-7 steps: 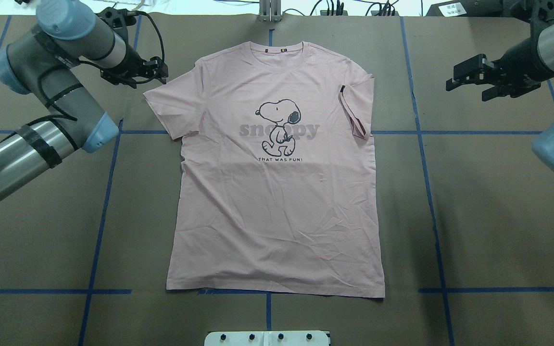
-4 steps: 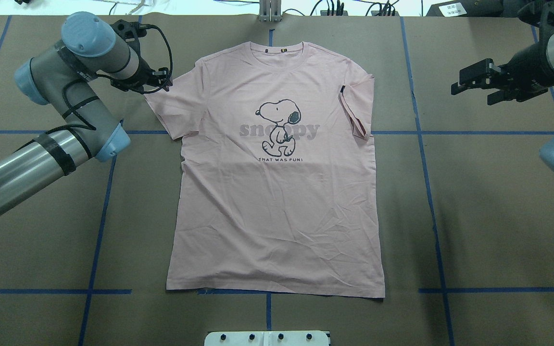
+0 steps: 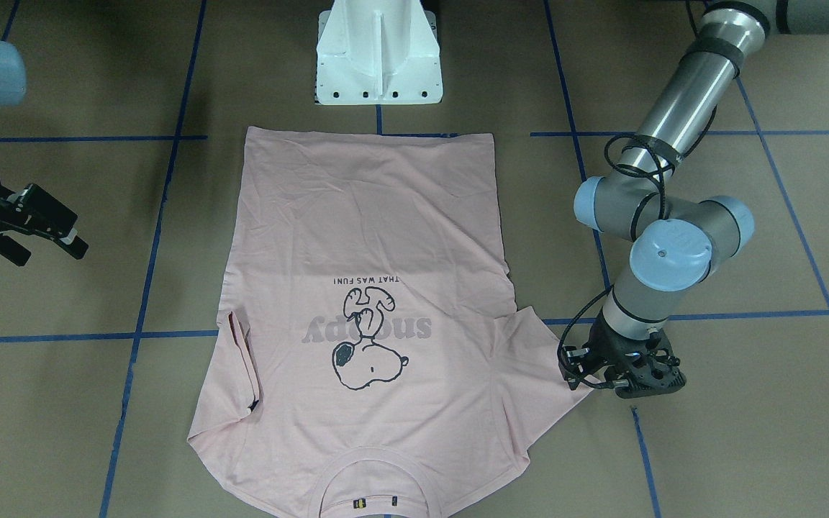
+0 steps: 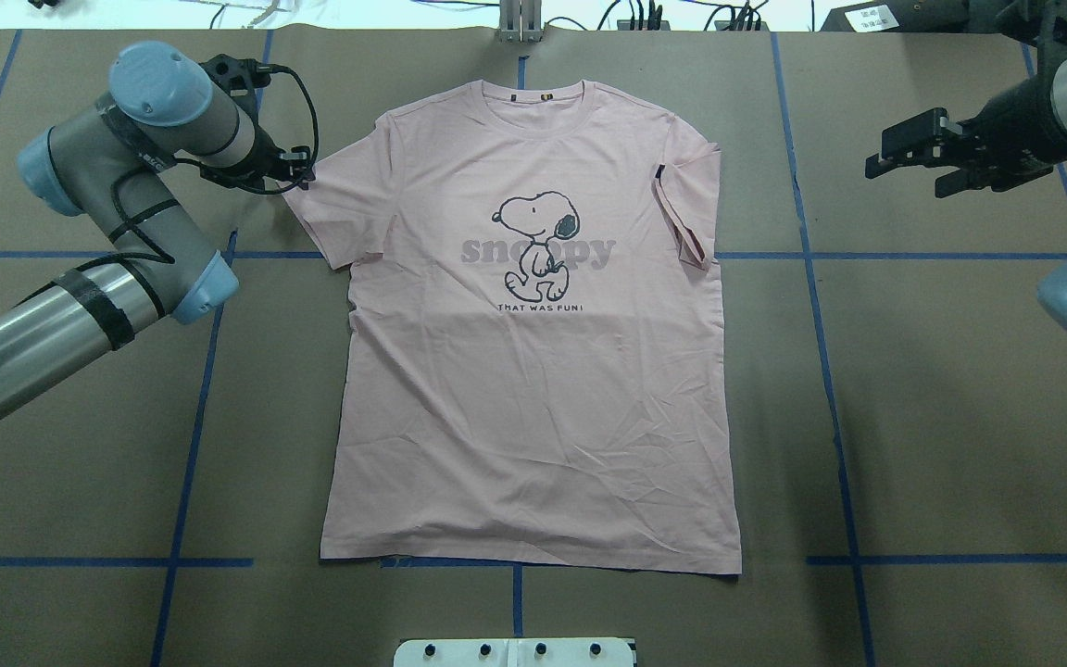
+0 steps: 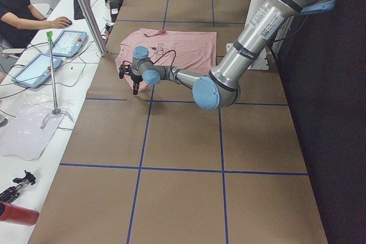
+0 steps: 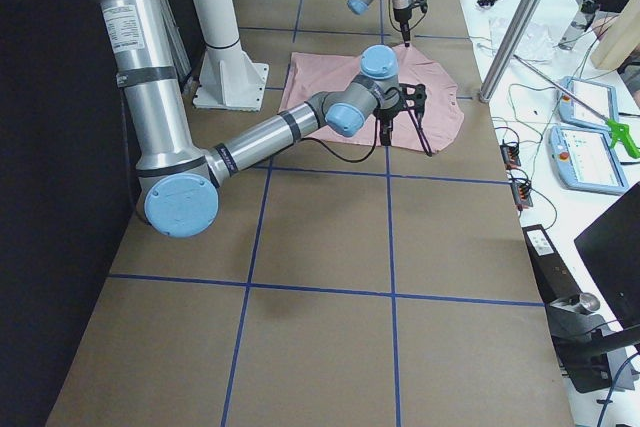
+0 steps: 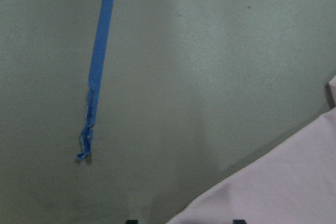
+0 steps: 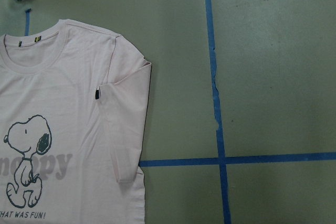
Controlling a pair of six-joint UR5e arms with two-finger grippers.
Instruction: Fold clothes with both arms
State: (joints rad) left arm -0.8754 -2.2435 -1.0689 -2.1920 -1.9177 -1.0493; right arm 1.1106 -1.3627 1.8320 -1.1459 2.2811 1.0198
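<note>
left fingers [image 4: 302, 172], spread, came down to sleeve edge of wrinkled pink t-shirt [image 4: 533, 389], right fingers [image 4: 895, 148] spread aloft

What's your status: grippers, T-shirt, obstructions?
Left gripper open at T-shirt sleeve tip. Right gripper open, off the cloth. T-shirt flat, other sleeve tucked in. Nothing lying on it.

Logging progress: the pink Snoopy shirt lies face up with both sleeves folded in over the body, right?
Only the sleeve on the robot's right is folded in; the left-side sleeve lies spread flat, per the overhead view. The shirt is face up.
</note>
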